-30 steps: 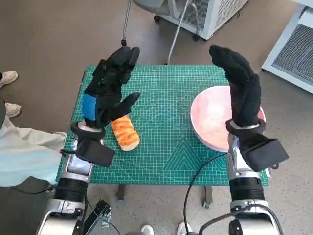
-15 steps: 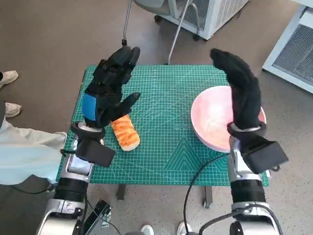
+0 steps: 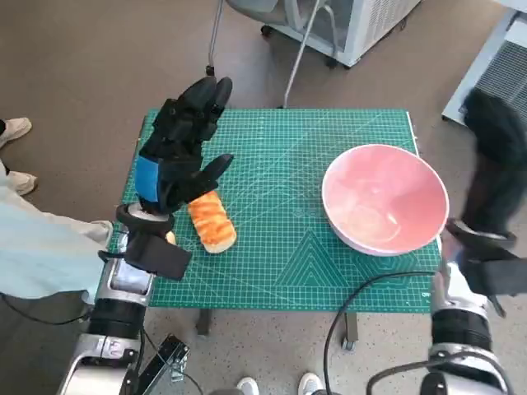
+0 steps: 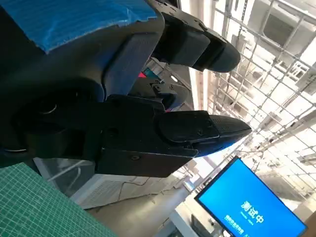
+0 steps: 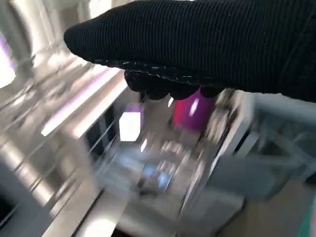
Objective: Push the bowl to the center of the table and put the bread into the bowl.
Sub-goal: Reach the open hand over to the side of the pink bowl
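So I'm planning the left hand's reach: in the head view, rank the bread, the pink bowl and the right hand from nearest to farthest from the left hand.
1. The bread: just beside and below the left hand, on the mat's left side.
2. The pink bowl: across the mat, on its right side.
3. The right hand: blurred, beyond the bowl, off the table's right edge.

1. We take this for a lab or workshop — a green cutting mat [image 3: 280,197] covers the small table.
2. White vented cabinets [image 3: 346,25] stand nearby — also a blue screen [image 4: 247,207].
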You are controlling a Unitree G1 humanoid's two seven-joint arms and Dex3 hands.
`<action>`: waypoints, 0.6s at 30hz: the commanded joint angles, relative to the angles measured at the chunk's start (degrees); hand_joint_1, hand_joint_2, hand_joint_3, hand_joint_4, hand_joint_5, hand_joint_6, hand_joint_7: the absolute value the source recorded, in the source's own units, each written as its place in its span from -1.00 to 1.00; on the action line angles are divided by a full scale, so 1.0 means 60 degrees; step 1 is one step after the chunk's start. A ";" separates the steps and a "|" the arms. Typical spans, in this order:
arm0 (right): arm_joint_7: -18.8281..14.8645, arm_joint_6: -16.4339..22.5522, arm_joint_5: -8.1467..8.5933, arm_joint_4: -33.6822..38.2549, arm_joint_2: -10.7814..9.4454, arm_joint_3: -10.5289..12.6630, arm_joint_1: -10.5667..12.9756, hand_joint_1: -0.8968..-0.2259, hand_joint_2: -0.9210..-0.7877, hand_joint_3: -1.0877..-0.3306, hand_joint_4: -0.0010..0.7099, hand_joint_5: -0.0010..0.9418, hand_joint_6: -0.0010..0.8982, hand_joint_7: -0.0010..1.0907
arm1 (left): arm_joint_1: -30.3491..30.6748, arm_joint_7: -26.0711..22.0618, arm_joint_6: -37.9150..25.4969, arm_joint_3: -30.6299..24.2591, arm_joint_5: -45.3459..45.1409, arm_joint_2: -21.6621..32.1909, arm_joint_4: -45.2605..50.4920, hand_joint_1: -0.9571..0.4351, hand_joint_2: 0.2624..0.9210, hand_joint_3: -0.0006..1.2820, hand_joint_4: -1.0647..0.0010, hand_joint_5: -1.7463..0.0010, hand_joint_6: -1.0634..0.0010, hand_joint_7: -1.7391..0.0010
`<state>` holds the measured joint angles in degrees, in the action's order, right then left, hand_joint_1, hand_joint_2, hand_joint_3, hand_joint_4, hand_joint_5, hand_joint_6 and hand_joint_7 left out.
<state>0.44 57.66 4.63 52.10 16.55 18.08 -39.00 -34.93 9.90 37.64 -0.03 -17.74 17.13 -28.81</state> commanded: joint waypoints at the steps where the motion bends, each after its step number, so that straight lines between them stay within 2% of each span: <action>1: 0.0513 -0.0024 0.0033 0.0769 0.0239 0.0345 0.0360 0.08 -1.00 -0.16 0.11 -1.00 -0.76 0.31 | 0.0119 0.0128 0.0053 -0.0049 -0.0066 0.0099 0.0078 -0.09 1.00 -0.61 0.32 0.99 0.28 0.61; 8: 0.1091 -0.0350 -0.0052 0.1706 0.0437 0.0489 0.0423 0.14 -1.00 -0.23 0.10 -1.00 -0.80 0.38 | 0.0146 0.0108 -0.0010 -0.0093 -0.0047 0.0166 0.0135 -0.08 1.00 -0.61 0.32 0.99 0.29 0.61; 13: 0.0822 -0.0790 0.0327 0.2376 0.0233 0.0612 0.0354 0.18 -1.00 -0.26 0.06 -1.00 -0.80 0.40 | 0.0143 0.0035 -0.0058 -0.0120 0.0036 0.0194 0.0120 -0.07 1.00 -0.60 0.30 0.99 0.31 0.61; 18: 0.0145 -0.1309 0.0913 0.2861 -0.0090 0.0851 0.0187 0.24 -1.00 -0.30 -0.04 -1.00 -0.83 0.40 | 0.0131 0.0013 -0.0102 -0.0130 0.0044 0.0205 0.0124 -0.07 1.00 -0.60 0.30 0.99 0.33 0.61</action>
<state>3.57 52.28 8.08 66.98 17.71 22.36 -37.93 -34.67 10.04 37.38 -0.45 -17.88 17.74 -28.65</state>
